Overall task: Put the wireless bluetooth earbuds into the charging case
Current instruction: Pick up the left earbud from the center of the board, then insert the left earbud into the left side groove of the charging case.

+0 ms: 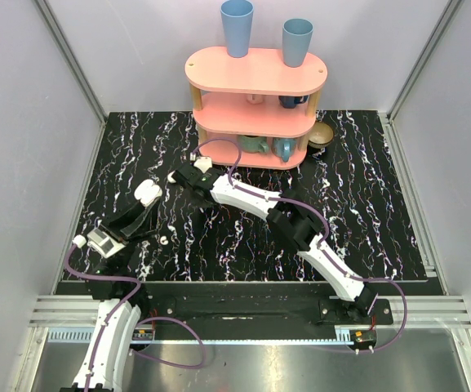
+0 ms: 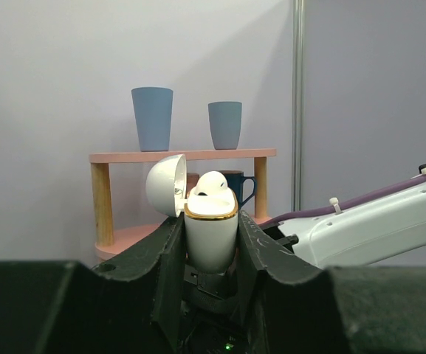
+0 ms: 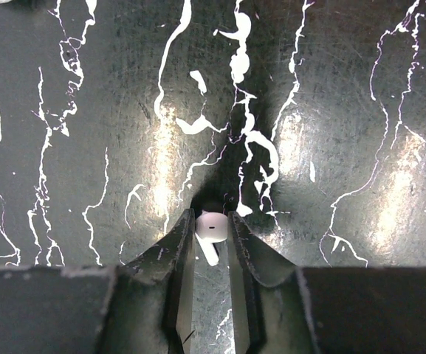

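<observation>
Left hand (image 2: 211, 223) tight on open charging case (image 2: 211, 240), its base hidden; right hand (image 3: 211, 218) narrow around earbud (image 3: 213, 229), contact unclear

white charging case (image 2: 211, 236), white earbud (image 3: 211, 228), black white-veined table (image 1: 366, 204)

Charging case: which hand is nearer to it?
Left. The left hand grips the charging case; the right hand is apart from it, flanking an earbud.

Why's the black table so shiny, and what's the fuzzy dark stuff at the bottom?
Right wrist view: glare leaves bright patches on the table; left wrist view: the left claw sits too near the lens, so it blurs, while the charging case looks sharp.
</observation>
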Tool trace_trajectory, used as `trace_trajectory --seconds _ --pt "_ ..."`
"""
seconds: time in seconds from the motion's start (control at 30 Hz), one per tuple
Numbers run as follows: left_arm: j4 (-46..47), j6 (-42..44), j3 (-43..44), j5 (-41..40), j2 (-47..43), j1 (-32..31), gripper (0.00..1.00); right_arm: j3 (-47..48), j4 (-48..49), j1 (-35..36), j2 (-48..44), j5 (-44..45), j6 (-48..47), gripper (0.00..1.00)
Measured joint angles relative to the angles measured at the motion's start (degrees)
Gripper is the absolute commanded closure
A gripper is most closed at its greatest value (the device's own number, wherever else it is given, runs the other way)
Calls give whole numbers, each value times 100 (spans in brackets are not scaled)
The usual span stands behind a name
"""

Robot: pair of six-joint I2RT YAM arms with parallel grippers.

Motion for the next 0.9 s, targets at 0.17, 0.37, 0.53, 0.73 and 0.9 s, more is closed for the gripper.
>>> trace_trajectory --seconds 0.17,0.37,0.53,0.73,0.9 --pt "-70 0 0 2 -2 0 100 -308 264 0 -149 2 -101 87" --pt "-210 0 0 -26 -22 0 100 -1923 1075 4 -1169 127 -192 89" --pt "-356 -9 0 -201 -247 0 100 -2977 1718 4 -2197 367 -219 92" --pt "-479 -131 0 -291 -304 0 100 -3958 2483 9 -3362 682 -267 92" --pt "-616 -234 0 -291 -273 0 100 -4977 3163 11 -4452 907 -387 94"
